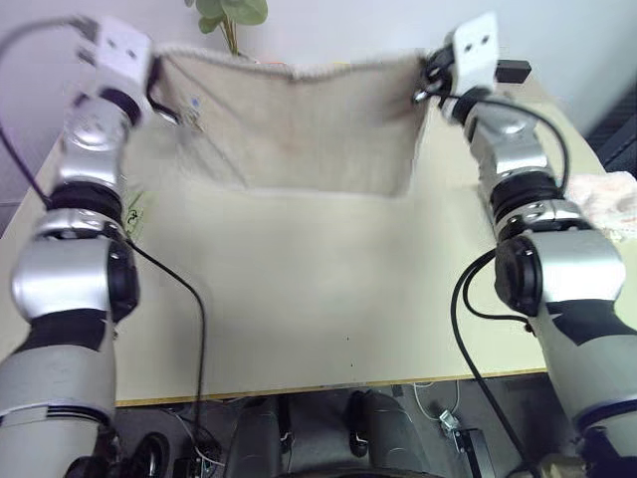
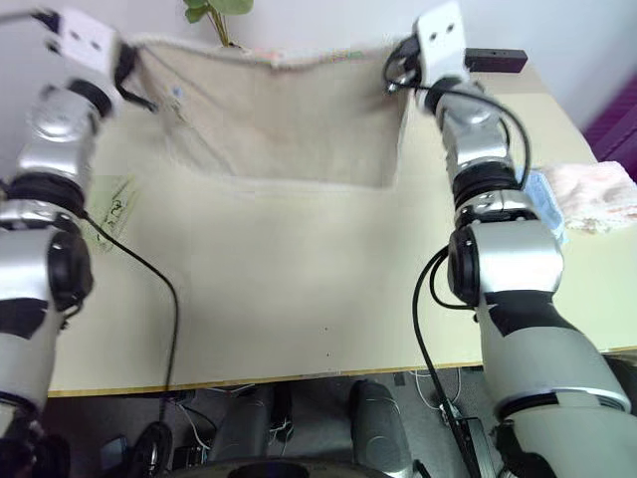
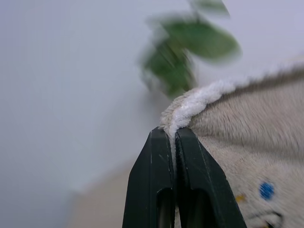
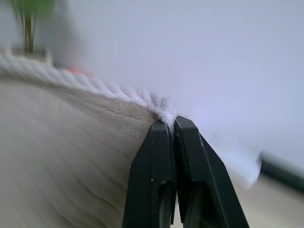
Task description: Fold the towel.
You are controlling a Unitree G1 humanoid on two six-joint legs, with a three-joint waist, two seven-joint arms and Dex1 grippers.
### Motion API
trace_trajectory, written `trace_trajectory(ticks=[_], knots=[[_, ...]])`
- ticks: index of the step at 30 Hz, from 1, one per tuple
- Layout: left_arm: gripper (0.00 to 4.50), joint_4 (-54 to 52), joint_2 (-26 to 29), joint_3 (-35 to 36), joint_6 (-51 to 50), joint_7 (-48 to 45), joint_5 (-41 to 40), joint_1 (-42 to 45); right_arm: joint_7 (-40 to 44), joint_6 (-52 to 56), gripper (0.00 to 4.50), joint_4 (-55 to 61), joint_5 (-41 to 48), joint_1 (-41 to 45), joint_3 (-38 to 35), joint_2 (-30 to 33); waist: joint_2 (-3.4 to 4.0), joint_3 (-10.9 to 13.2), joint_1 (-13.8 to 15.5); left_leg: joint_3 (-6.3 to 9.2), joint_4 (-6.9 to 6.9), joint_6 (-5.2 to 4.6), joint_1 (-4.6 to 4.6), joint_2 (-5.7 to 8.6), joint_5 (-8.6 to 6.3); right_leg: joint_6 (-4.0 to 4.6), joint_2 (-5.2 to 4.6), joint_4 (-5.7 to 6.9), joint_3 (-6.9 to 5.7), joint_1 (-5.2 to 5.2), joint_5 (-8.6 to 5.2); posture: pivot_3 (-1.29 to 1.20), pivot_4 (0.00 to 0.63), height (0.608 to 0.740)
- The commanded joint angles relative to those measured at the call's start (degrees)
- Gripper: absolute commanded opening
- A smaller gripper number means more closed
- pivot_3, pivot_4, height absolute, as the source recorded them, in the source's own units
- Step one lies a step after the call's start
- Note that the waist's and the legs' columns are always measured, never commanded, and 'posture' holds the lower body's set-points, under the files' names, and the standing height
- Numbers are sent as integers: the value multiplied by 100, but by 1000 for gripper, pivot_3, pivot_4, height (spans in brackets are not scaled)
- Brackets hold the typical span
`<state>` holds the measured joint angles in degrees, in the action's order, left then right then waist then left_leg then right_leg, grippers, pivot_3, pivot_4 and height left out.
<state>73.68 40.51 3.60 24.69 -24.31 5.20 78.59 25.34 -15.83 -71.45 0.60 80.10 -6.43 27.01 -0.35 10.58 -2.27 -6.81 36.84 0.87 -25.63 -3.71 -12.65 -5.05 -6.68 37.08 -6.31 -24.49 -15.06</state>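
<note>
While the towel [image 1: 299, 124] is held up by its two far corners above the table [image 1: 299, 299], it hangs as a sagging sheet w/ its lower part lying on the tabletop. The left gripper [image 3: 173, 135] is pinched on the white corded edge at one corner, fingers pressed together on it; the right gripper [image 4: 172, 124] is clamped likewise at the other corner. Cloth is judged soft, limp, fairly light, prone to droop btwn grips, so corners or the corded hem are best taken. Tag detail is blurred. A plant [image 1: 231, 15] behind is cut off; a pinkish cloth [image 1: 612, 199] at the table's right edge is only partly seen.
</note>
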Motion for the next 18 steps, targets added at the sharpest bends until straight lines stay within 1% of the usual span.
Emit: trace_trajectory(ticks=[1,4,6,10,13,15,18], knots=[[0,-155,117,166,554,-937,-252,-373,952,-362,55,516,338,-497,-162,80,0,-1,2,-6,1,-2,12,0,-1,0,-3,1,0,11,0,0,150,740],[0,-460,185,250,995,-2092,-559,-1152,2033,-128,55,1547,638,-1578,-51,84,0,-1,-11,-8,30,-8,31,-4,-4,1,-5,13,1,33,1,0,150,740],[0,-687,188,314,1091,-2811,-797,-1690,2443,131,55,2350,785,-2298,48,97,2,0,-16,-8,40,-10,32,-8,0,9,-5,25,1,31,11,0,150,740],[0,-1153,314,355,1196,-3767,-1104,-2741,2978,427,55,3594,773,-3539,284,361,3,2,-15,-7,41,-10,22,-11,9,15,-5,40,3,11,17,0,150,740],[0,-1583,472,410,977,-4392,-1368,-3292,3479,1038,55,4126,1028,-4013,249,740,3,2,-12,-8,43,-9,20,-11,9,15,-5,41,4,8,17,0,150,740],[0,-1756,706,388,1086,-4590,-1346,-3615,3767,1378,55,4438,1184,-4197,186,1059,3,2,-11,-7,44,-10,21,-11,9,15,-5,42,4,8,17,0,150,740],[0,-1964,923,373,977,-4910,-1420,-3905,4051,1777,55,4879,1426,-4459,124,1353,2,1,-4,-3,43,-22,25,-13,1,16,-5,42,4,10,17,0,150,740]])
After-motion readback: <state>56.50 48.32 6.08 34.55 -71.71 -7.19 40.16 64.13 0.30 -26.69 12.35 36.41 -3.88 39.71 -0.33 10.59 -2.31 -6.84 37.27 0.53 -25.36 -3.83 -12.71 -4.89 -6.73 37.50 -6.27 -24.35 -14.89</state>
